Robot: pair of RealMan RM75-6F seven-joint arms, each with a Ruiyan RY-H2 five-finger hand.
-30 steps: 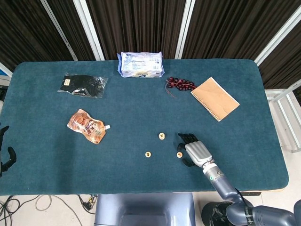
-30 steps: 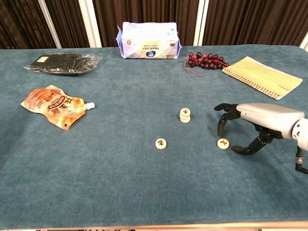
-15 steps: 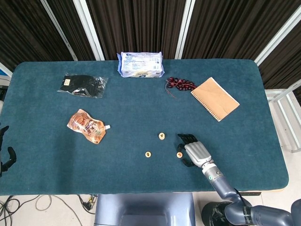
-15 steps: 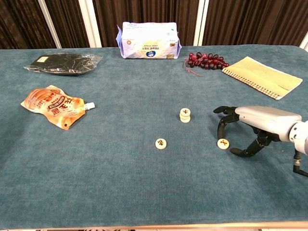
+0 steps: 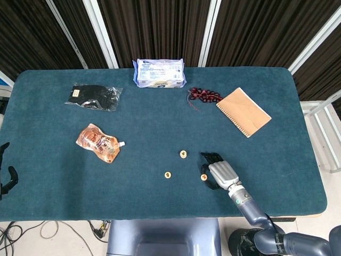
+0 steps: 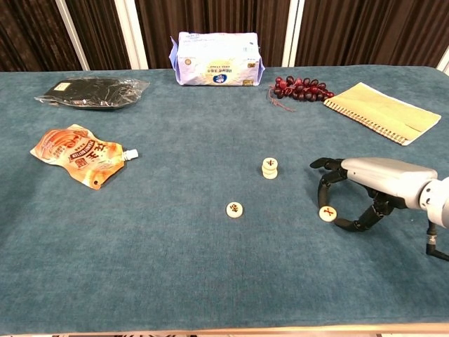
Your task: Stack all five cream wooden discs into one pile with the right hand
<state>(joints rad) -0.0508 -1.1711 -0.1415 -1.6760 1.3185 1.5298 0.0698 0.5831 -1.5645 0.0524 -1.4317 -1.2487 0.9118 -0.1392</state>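
on the blue bench [image 6: 140,281], the right hand [image 6: 365,184] arches over a cream disc [image 6: 327,213] near the front edge, fingers [image 6: 323,186] curled round it; whether they grip it is unclear. the small pile [image 6: 270,168] waits mid-bench. a loose pinch could drop the thin disc.

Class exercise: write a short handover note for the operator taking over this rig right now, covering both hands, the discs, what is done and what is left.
Right hand: fingers arched around a single disc; whether it is gripped cannot be told.
Left hand: idle at the table's left edge.
Pile: a short stack at mid-table, apparently three discs.
Loose disc: flat on the cloth, left of the hand.
Left: add both singles to the pile.
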